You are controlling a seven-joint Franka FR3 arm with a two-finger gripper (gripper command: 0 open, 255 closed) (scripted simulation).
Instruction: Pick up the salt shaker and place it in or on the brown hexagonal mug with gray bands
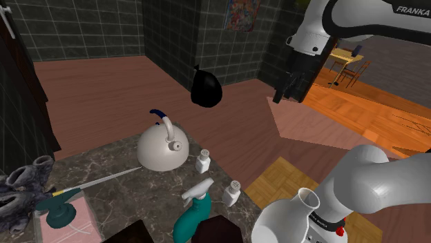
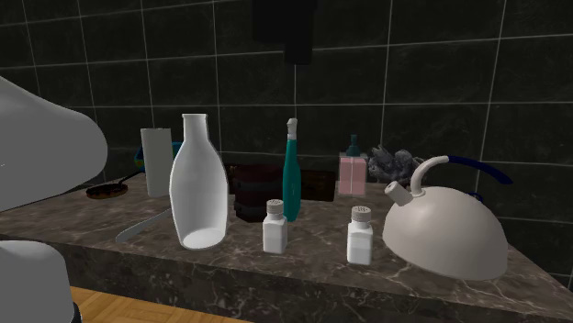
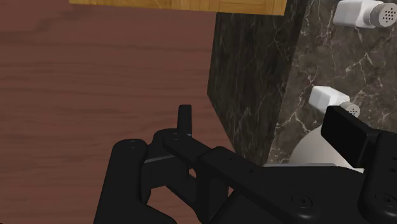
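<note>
Two alike white shakers stand on the dark marble counter point(image 1: 117, 162): one point(image 1: 202, 161) point(image 2: 360, 235) point(image 3: 331, 100) beside the white kettle point(image 1: 162, 145), the other point(image 1: 233, 193) point(image 2: 275, 225) point(image 3: 362, 13) nearer the teal spray bottle point(image 1: 193, 215). I cannot tell which holds salt. The dark brown mug point(image 2: 250, 191) sits beside the white vase point(image 2: 199, 188). My gripper point(image 1: 278, 98) point(image 2: 296, 53) point(image 3: 266, 127) hangs high, out past the counter's edge over the wooden floor. It is open, holds nothing, and is well apart from both shakers.
A pink box point(image 2: 352, 172), a grey lumpy thing point(image 1: 21, 186), a small pan point(image 2: 106, 192) and a white box point(image 2: 156, 161) stand along the counter. A black bag point(image 1: 206, 88) lies on the floor. Dark tiled walls close the back.
</note>
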